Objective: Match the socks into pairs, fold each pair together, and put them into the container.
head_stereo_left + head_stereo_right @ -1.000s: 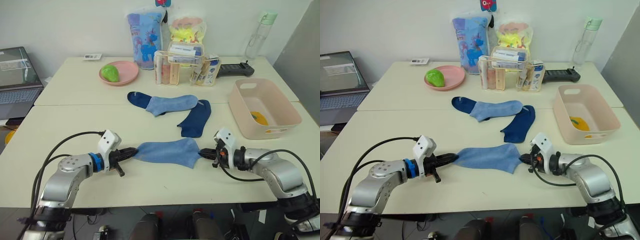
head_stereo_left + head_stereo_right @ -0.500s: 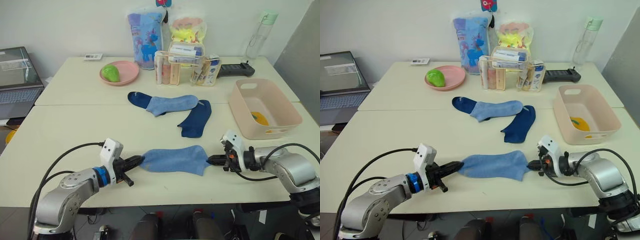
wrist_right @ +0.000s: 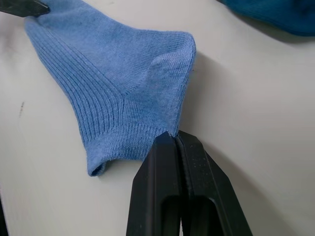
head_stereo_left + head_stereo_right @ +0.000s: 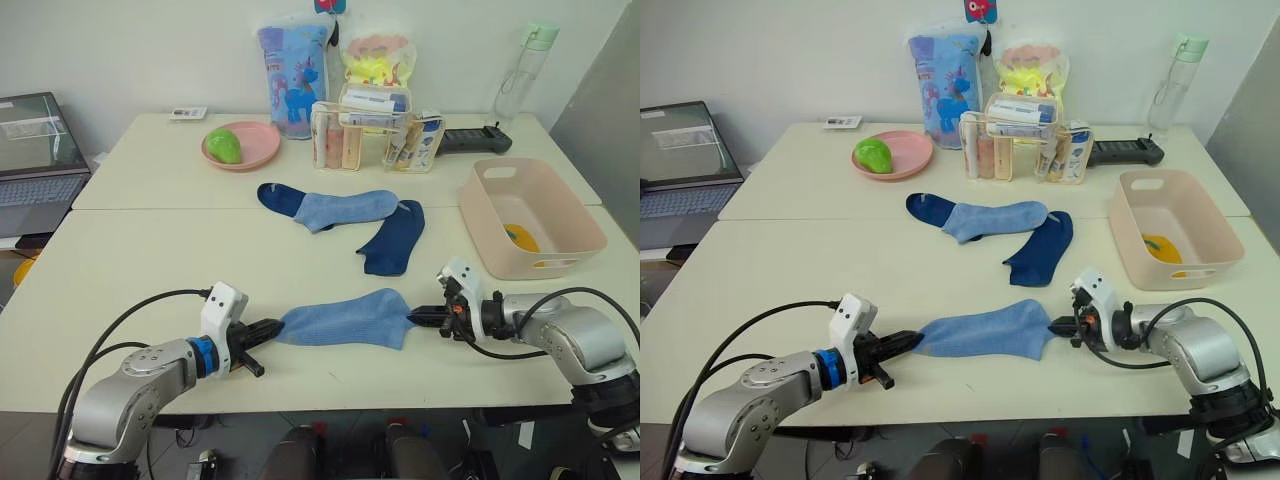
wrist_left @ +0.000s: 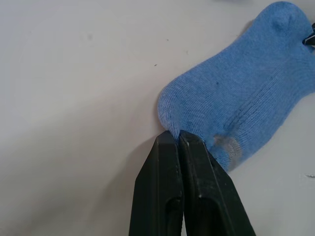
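Observation:
A light blue sock (image 4: 345, 320) lies stretched flat near the table's front edge. My left gripper (image 4: 272, 327) is shut on its toe end (image 5: 170, 129), and my right gripper (image 4: 415, 316) is shut on its cuff edge (image 3: 170, 130). Farther back, a second light blue sock (image 4: 348, 208) lies over a navy sock (image 4: 277, 195). Another navy sock (image 4: 392, 238) lies just right of them. The pale pink container (image 4: 545, 262) stands at the right with something mustard-yellow (image 4: 518, 237) in it.
Along the back stand a pink plate (image 4: 255, 155) holding a green object (image 4: 222, 146), a clear organiser (image 4: 372, 140), two printed bags (image 4: 290, 75), a bottle (image 4: 518, 70) and a black device (image 4: 472, 140). A laptop (image 4: 35, 160) sits at the far left.
Both grippers have drawn the light blue sock nearer the table's front edge. The other socks and the container have not moved.

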